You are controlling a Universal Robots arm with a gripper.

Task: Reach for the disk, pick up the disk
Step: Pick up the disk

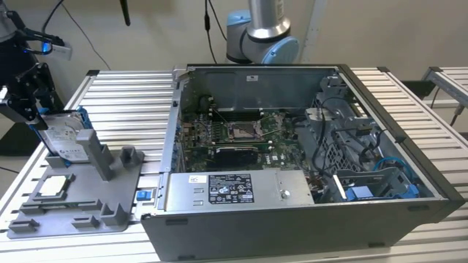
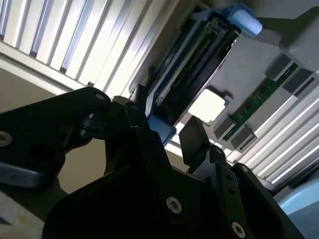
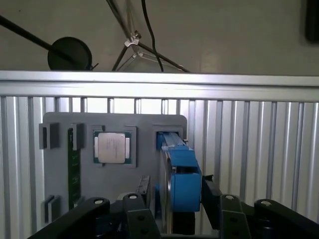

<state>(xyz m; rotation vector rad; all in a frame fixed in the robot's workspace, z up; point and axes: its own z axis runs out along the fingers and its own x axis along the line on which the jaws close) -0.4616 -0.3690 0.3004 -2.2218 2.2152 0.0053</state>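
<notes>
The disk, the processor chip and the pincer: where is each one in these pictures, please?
disk (image 1: 64, 139), exterior view, on its white label.
processor chip (image 3: 112, 148), first wrist view, middle of its silver lid.
pincer (image 3: 175, 185), first wrist view, midway between its fingertips.

One disk (image 1: 64, 138), one processor chip (image 1: 52, 187), one memory stick (image 3: 74, 169), one grey fixture (image 1: 76, 207), one open computer case (image 1: 292, 235).

Upright disk (image 3: 184, 172) between tool (image 3: 176, 183) fingers (image 3: 210, 191)

- Robotics lab: a robot arm (image 1: 260, 33) stands at a slatted aluminium desk (image 1: 131, 93).
- Opened computer case (image 1: 292, 164), well aside from the claw (image 1: 35, 118).
- Grey parts fixture (image 1: 80, 203) just below the claw.
</notes>
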